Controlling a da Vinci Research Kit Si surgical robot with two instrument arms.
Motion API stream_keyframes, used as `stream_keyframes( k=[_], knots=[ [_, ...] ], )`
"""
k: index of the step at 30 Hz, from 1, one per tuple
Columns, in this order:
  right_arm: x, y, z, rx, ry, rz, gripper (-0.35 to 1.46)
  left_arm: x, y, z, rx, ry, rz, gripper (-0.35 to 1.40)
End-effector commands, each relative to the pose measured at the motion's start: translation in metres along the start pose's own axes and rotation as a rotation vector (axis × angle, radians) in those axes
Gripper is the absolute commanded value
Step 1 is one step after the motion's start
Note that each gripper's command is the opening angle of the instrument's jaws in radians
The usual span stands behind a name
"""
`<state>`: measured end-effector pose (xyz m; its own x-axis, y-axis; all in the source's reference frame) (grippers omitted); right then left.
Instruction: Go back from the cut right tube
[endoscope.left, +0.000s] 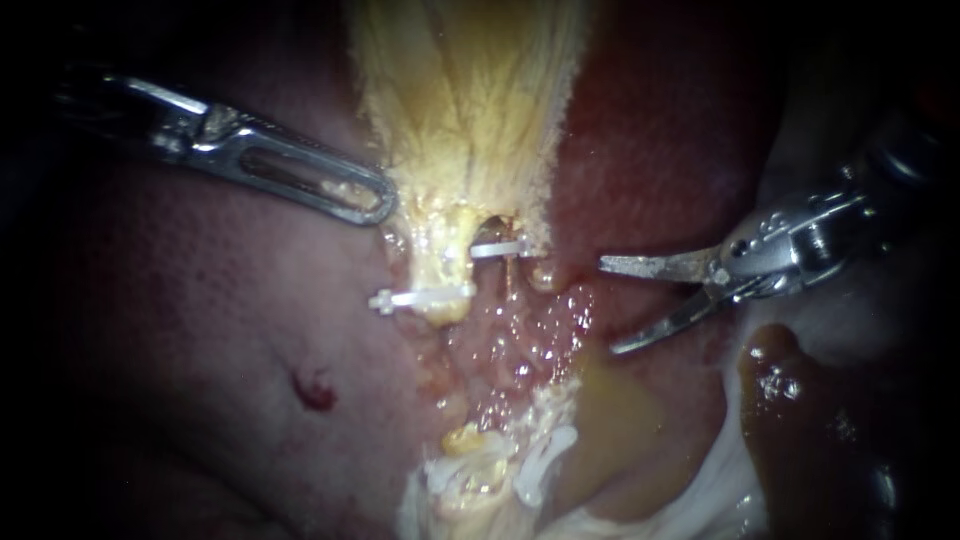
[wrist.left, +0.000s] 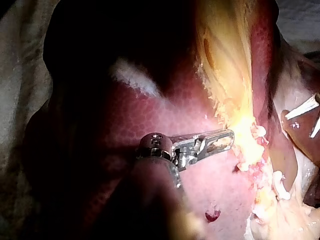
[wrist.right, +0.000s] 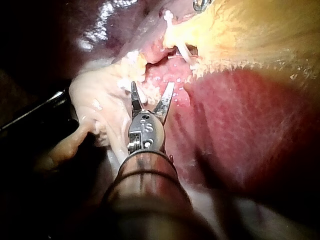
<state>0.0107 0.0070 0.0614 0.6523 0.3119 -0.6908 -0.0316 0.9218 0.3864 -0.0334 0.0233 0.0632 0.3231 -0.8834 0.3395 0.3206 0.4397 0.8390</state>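
Cut right tube (endoscope.left: 515, 262) is sitting parted just under its clip (endoscope.left: 497, 247), at the foot of the gallbladder (endoscope.left: 470, 100). The right instrument (endoscope.left: 606, 306) is hanging apart from it over the liver (endoscope.left: 650, 150), jaws released and gaping, gripping nothing, so I'm judging the retreat as mostly done with some pull-out left. Its shaft is lying roughly level, blades pointing at the tube, while the left instrument (endoscope.left: 378, 203) looks to be clamping the gallbladder's edge.
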Motion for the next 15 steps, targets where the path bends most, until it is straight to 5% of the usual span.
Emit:
stream_keyframes(
  k=[1, 15],
  knots=[
    [0.0, 0.0, 0.0, 0.0, 0.0, 0.0, 1.45, 0.0, 0.0, 0.0004, 0.002, 0.002, 0.001, -0.35],
    [0.0001, 0.0002, -0.0001, 0.003, 0.0, 0.002, 1.45, 0.0002, 0.0001, 0.002, 0.01, 0.008, 0.005, -0.35]
  ],
)
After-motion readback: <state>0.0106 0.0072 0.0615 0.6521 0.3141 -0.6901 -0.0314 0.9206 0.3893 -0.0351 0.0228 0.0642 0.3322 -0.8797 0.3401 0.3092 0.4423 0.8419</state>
